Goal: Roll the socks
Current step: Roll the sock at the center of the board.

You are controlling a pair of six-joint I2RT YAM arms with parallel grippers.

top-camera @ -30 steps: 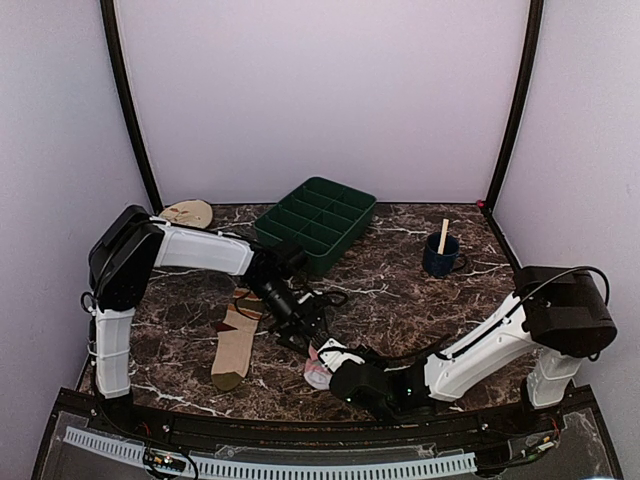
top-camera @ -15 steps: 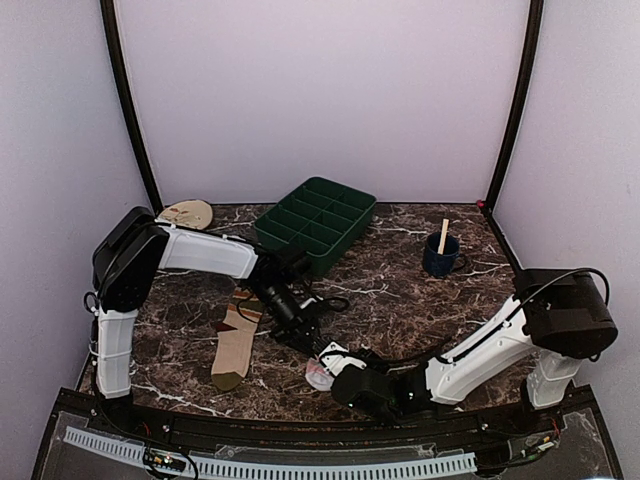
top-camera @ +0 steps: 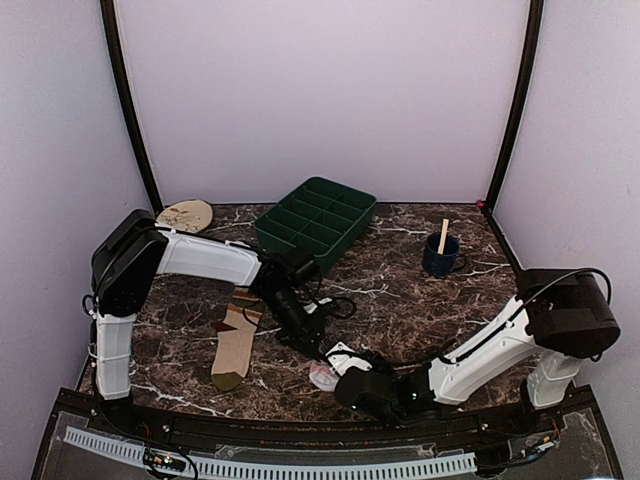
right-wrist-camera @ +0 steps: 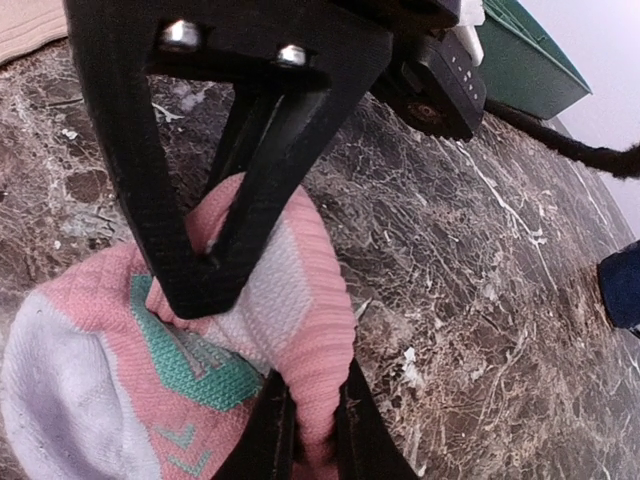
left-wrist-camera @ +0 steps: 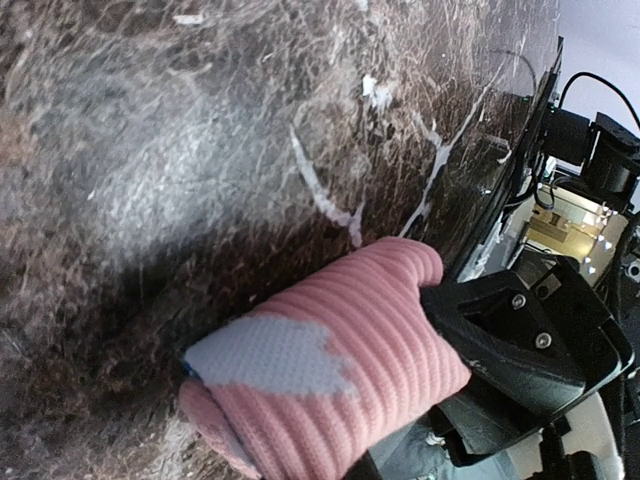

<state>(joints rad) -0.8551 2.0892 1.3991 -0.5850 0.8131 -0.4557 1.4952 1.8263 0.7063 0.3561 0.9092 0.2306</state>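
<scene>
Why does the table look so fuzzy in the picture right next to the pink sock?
Left wrist view: the camera seems very close, so the table blurs while the pink sock looks sharp, with a dark shadow beside it. Right wrist view: the sock is crisp, and the blue cup at the edge is soft. Top view: the light is even and everything is clear.

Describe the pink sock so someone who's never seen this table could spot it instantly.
On the dark marble table, look from the green compartment tray toward the near edge. The bunched pink ribbed sock with teal and white patches sits there; the beige striped sock to its left lies flat.
</scene>
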